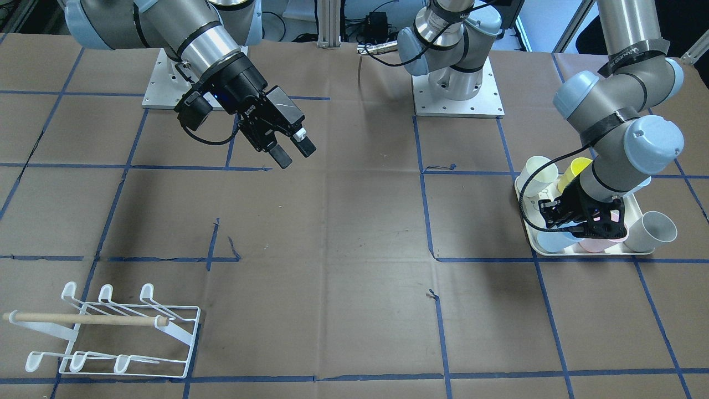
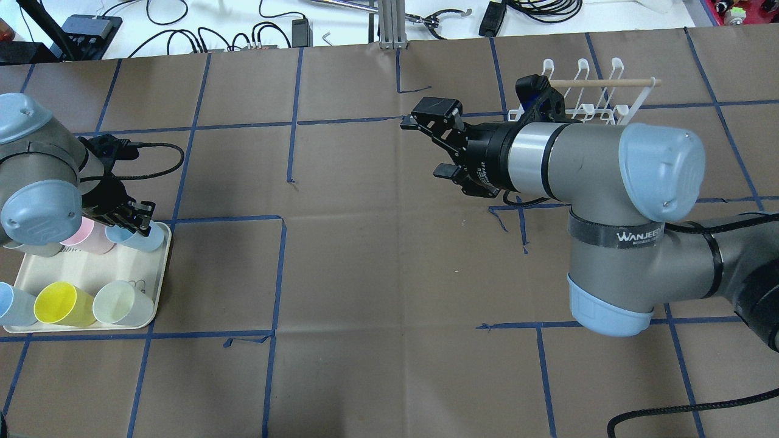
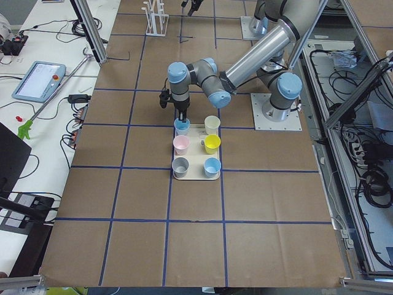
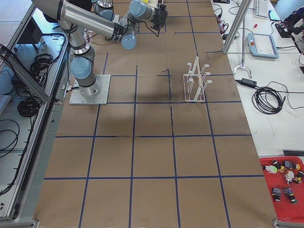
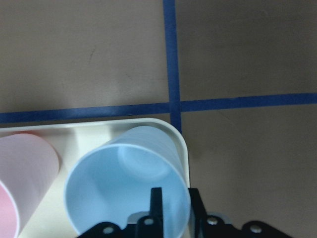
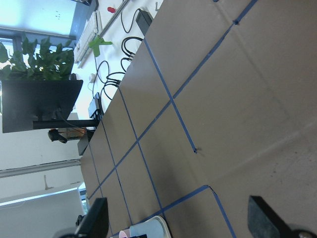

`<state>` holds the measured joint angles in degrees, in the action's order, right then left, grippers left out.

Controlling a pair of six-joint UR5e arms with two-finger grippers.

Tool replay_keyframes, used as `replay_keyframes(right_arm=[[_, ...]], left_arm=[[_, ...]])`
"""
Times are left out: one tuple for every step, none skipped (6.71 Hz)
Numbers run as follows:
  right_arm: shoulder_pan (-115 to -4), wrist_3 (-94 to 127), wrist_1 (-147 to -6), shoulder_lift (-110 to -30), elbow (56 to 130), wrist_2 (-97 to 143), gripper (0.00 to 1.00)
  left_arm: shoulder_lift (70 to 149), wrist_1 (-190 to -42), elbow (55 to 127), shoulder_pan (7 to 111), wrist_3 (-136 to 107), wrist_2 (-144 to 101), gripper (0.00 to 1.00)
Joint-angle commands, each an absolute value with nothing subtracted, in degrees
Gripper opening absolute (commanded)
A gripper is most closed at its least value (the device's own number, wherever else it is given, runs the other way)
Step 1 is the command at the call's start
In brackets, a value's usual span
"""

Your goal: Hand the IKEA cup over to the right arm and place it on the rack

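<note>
A light blue cup (image 5: pixel 124 188) stands upright in the far right corner of the cream tray (image 2: pixel 161 267); it also shows in the overhead view (image 2: pixel 146 238). My left gripper (image 5: pixel 176 203) points down over it, one finger inside the rim and one outside, closing on the wall. The cup rests on the tray. My right gripper (image 1: pixel 293 152) hangs open and empty above the table's middle, also seen in the overhead view (image 2: pixel 423 149). The white wire rack (image 1: pixel 111 332) with its wooden dowel stands at the far right of the overhead view (image 2: pixel 584 97).
Other cups stand on the tray: pink (image 2: pixel 91 237), yellow (image 2: pixel 61 303), pale cream (image 2: pixel 122 302), another blue one (image 2: pixel 12 304) and a grey one (image 1: pixel 656 230). Brown paper with blue tape lines covers the table (image 2: pixel 365 274). Cables lie beyond the far edge.
</note>
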<state>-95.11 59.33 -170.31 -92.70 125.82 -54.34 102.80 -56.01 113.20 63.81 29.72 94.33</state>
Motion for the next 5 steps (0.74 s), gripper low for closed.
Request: replay_keyframes(right_arm=[[-95.18, 69.46, -185.20, -87.92, 126.74, -54.05, 1.00], [-95.36, 74.05, -192.15, -85.11, 126.83, -54.14, 1.00], [-95.62, 76.88, -198.31, -83.16, 127.17, -54.49, 1.00], [-95.71, 77.34, -201.24, -82.97, 128.22, -54.84, 1.00], [-95.71, 77.43, -201.79, -83.40, 129.62, -54.93, 1.00]], left_arm=[[101.61, -55.99, 112.59, 63.98, 29.71, 94.93, 0.00], [100.64, -56.42, 111.02, 64.25, 29.36, 94.92, 0.00], [98.55, -57.47, 109.27, 64.68, 29.27, 94.66, 0.00], [96.35, -59.92, 107.51, 64.69, 29.27, 94.57, 0.00], [93.81, -63.77, 104.62, 64.60, 29.70, 91.61, 0.00]])
